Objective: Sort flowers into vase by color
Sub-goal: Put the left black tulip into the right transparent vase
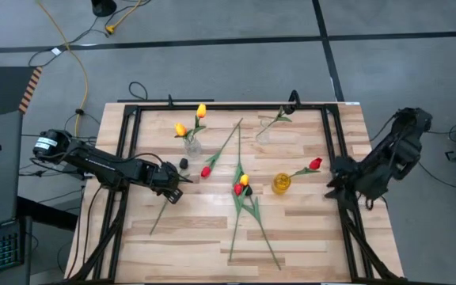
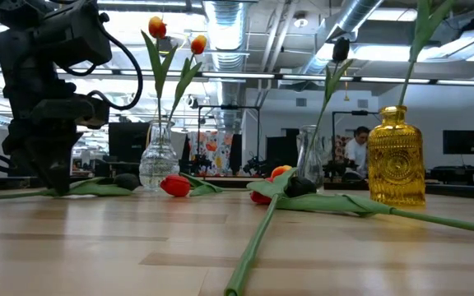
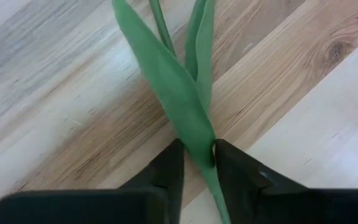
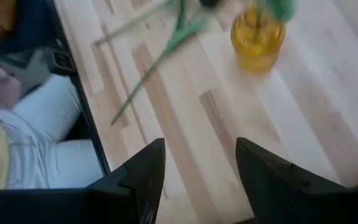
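Observation:
A near-black tulip (image 1: 184, 164) lies on the table at the left, its stem running toward the near edge. My left gripper (image 1: 174, 190) is down over that stem and closing on it. Two yellow tulips stand in a clear vase (image 1: 192, 146). One dark tulip (image 2: 341, 48) stands in a second clear vase (image 1: 264, 134). A red tulip (image 1: 315, 164) leans out of the yellow vase (image 1: 281, 183). A loose red tulip (image 1: 206, 171) and a red and yellow pair (image 1: 241, 185) lie flat mid-table. My right gripper (image 4: 201, 180) hovers open above the table's right side. My left gripper is closing on the tulip's stem where its long leaves join it (image 3: 206, 157), between the two fingers (image 3: 170, 169). The fingers come steeply from above and lie across the stem. The flower lies flat on the table, its head (image 2: 126, 181) toward the far side.
A black metal frame (image 1: 129, 142) borders the wooden table top. The loose flowers' long stems (image 1: 248, 229) stretch some toward the near edge, some toward the far edge. Bare wood lies at the near left and near right. A seated person (image 4: 36, 130) shows beyond the table's edge in the right wrist view.

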`<state>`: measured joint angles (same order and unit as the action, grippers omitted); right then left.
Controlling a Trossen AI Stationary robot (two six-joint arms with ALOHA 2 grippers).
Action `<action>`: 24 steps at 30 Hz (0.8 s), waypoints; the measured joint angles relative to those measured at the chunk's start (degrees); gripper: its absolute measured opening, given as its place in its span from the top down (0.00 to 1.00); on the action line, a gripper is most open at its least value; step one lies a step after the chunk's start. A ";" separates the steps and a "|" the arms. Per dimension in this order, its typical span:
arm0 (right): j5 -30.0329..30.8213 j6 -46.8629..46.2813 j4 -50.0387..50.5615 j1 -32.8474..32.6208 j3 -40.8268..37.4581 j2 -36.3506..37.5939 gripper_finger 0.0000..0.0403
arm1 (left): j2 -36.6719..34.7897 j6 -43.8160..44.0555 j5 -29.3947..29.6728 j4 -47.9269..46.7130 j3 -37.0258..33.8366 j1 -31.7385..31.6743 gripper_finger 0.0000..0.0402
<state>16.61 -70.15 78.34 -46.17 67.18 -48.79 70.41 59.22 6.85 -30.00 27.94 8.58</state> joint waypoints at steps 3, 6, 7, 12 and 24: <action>4.13 2.63 -0.58 -0.47 0.00 3.19 0.45 | 0.00 0.04 -0.25 0.00 0.00 0.00 0.92; 9.65 5.95 -0.78 -0.48 0.00 6.12 0.45 | 0.00 0.23 -1.15 0.02 0.00 0.00 0.98; 11.68 7.00 -0.79 -0.46 0.01 6.90 0.45 | 0.00 0.49 -1.44 0.02 0.00 0.00 0.99; 22.99 11.08 -1.39 -0.31 0.04 11.15 0.45 | 0.00 1.51 -2.52 0.28 0.00 0.00 0.98; 41.48 19.31 -2.47 -0.20 0.04 15.83 0.45 | 0.00 -7.20 -8.06 21.36 0.02 0.00 1.00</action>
<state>58.09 -50.84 75.87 -46.37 67.22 -32.96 70.41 52.02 -1.21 -8.64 27.97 8.58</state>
